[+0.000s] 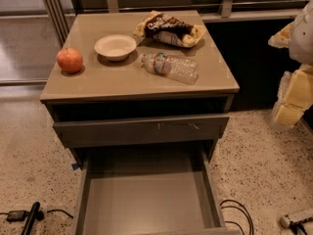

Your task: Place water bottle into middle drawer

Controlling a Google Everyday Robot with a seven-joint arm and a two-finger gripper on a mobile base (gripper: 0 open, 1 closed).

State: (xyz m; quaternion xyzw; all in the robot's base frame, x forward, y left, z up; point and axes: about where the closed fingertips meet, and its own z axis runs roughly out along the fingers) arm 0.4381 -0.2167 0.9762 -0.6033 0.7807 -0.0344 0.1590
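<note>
The water bottle point(170, 66), clear crinkled plastic with a coloured label band, lies on its side on the cabinet top point(122, 80), right of centre. The middle drawer point(146, 195) is pulled far out below, and its flat grey bottom holds nothing. My gripper point(287, 70) hangs at the right edge of the view, off to the right of the cabinet and well apart from the bottle. Its two yellowish fingers point(292, 98) stand apart with nothing between them.
On the cabinet top are a red apple point(70, 60) at the left, a white bowl point(115, 47) in the middle and a chip bag point(170, 29) at the back. The upper drawer front point(142, 129) with pale scratches juts slightly. Cables point(237, 214) lie on the floor.
</note>
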